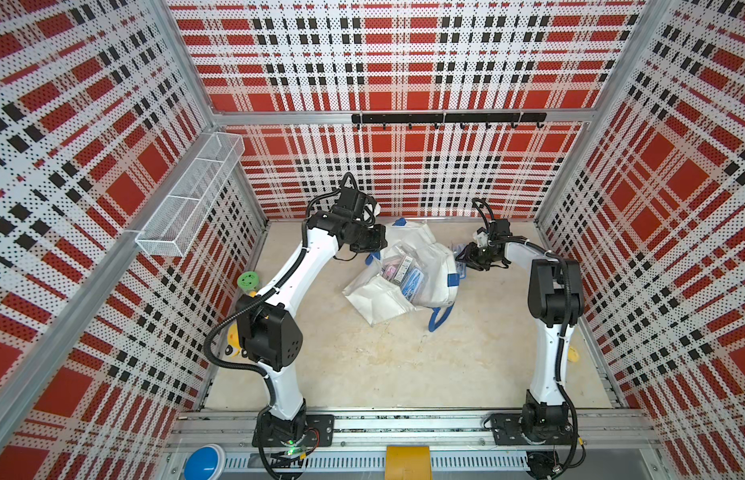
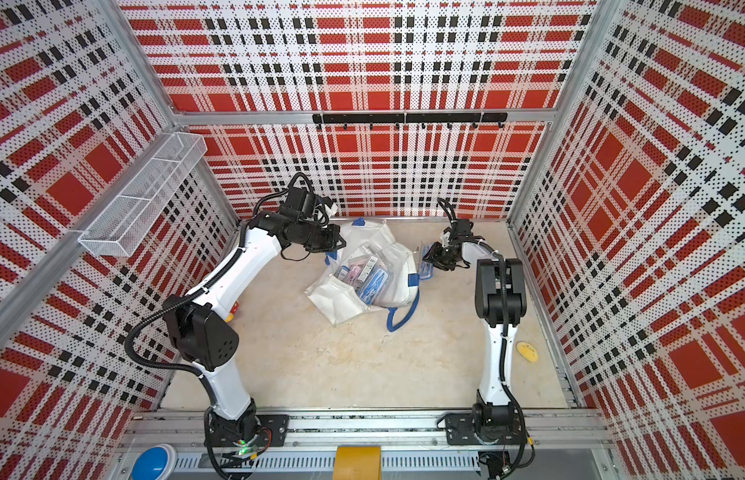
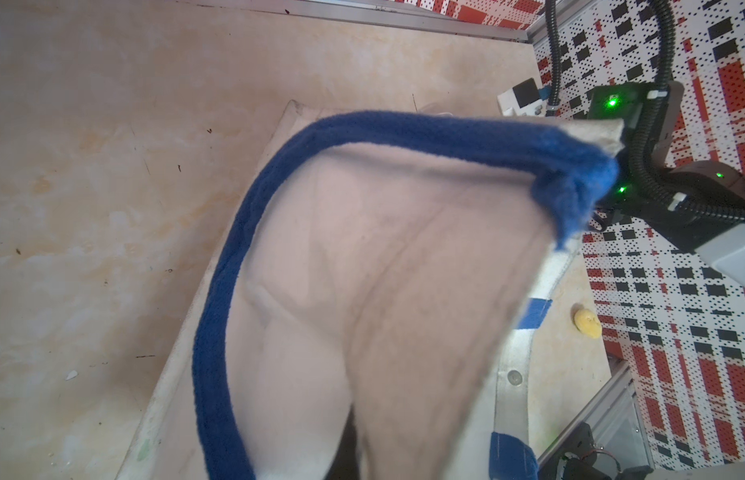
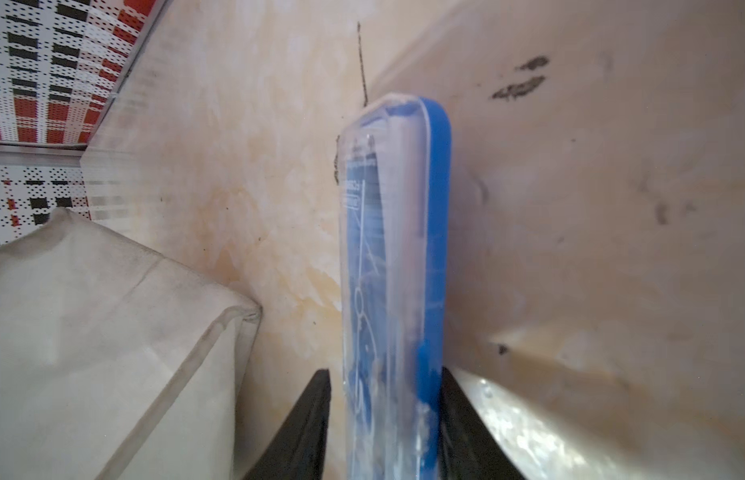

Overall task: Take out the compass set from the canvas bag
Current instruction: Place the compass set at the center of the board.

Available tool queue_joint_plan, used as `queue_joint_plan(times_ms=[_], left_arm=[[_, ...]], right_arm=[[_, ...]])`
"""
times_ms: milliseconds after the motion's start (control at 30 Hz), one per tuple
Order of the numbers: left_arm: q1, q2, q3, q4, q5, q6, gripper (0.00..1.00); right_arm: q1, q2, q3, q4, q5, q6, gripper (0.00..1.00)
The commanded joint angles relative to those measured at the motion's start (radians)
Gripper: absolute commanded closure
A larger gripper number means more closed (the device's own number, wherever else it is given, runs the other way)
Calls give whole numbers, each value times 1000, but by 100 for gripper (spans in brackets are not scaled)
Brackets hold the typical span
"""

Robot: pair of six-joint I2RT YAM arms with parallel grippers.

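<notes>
The white canvas bag [image 1: 435,266] [image 2: 400,257] lies slumped at the back middle of the table, mouth gaping, with several flat clear cases [image 1: 404,270] [image 2: 373,276] showing inside. My left gripper [image 1: 370,244] [image 2: 334,245] is shut on the bag's far rim; in the left wrist view the bag's fabric [image 3: 383,270] and blue handle [image 3: 404,129] hide the jaws. To the right of the bag, a blue and clear compass set [image 4: 398,249] [image 1: 460,254] [image 2: 425,266] stands on edge between the fingers of my right gripper [image 4: 385,372] [image 1: 467,261] [image 2: 432,259]. That gripper is open, with a gap beside one finger.
The bag's other blue handle [image 1: 437,320] trails onto the table toward the front. A yellow object [image 2: 526,351] [image 3: 587,322] lies near the right wall, a green round thing [image 1: 249,279] by the left wall. A wire basket [image 1: 188,199] and a hook rail [image 1: 445,118] hang on the walls.
</notes>
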Motion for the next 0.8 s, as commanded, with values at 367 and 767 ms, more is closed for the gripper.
queue_joint_plan(times_ms=[367,767], left_arm=[[-41,-43,-18,32,10,-3,100],[-109,-45,-29,44,14,-14,100]], right_arm=[[-4,-314,-116,-77,133,120,51],[204,-742,-368,7,197,253,56]])
